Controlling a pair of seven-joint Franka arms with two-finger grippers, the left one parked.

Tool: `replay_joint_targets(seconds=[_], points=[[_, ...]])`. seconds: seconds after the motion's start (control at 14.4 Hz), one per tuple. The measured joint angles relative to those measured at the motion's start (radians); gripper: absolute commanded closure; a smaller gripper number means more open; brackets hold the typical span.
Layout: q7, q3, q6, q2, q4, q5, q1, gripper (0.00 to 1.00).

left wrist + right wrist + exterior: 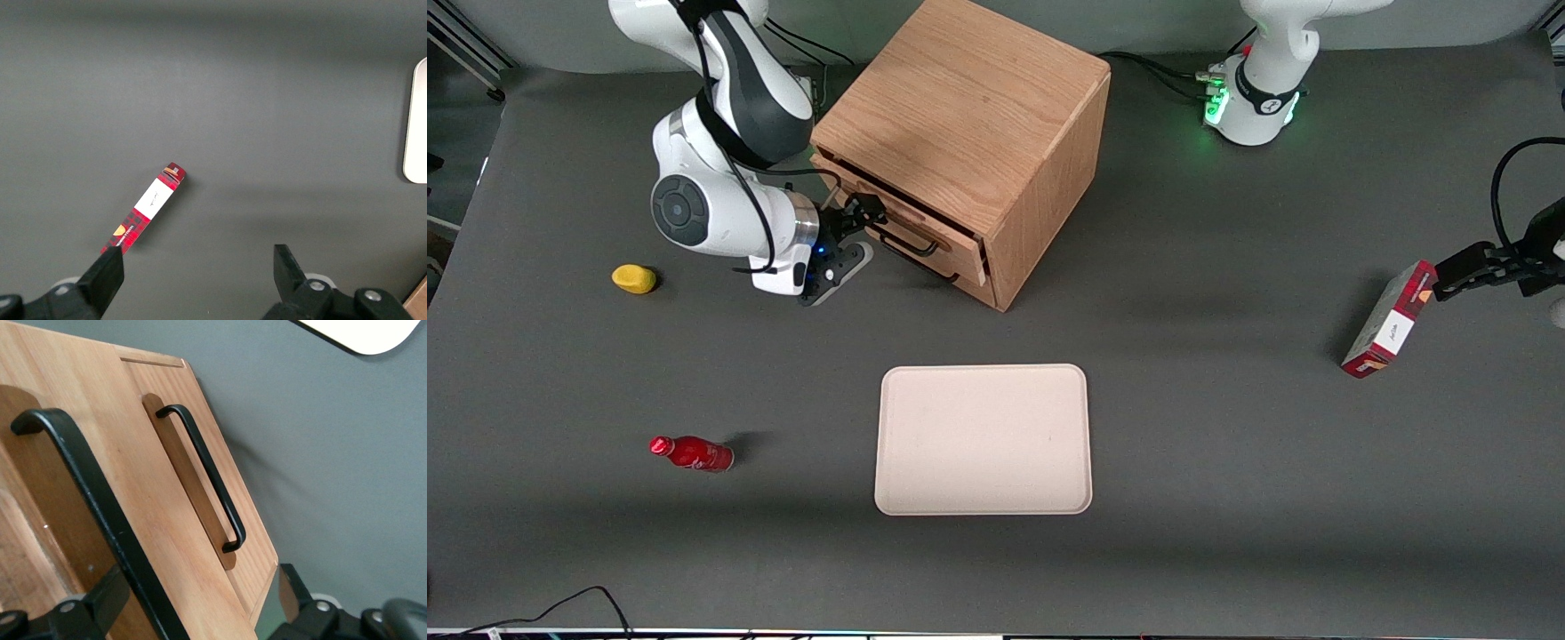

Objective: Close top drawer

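The wooden cabinet (969,116) stands at the table's back. Its top drawer (934,233) sticks out a little from the cabinet front. My right gripper (857,216) is in front of that drawer, at its handle. In the right wrist view the gripper (198,600) is open, and the top drawer's black wire handle (87,500) runs between the two fingers (107,593) against the flat oak front (153,513). The lower drawer's handle (207,477) lies farther along, also visible in the front view (911,247).
A beige tray (983,440) lies nearer the front camera than the cabinet. A red bottle (694,453) and a yellow object (633,278) lie toward the working arm's end. A red box (1387,320) stands toward the parked arm's end.
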Motion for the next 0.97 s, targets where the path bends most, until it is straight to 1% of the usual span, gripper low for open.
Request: replay_joint_targets(seconds=[0.42, 0.7, 0.97], points=[[0.009, 0.005, 0.005, -0.013, -0.013, 0.002, 0.000, 0.00], [0.010, 0.006, 0.005, -0.032, -0.028, 0.018, 0.000, 0.00], [0.010, 0.007, 0.003, -0.034, 0.007, 0.024, -0.001, 0.00]])
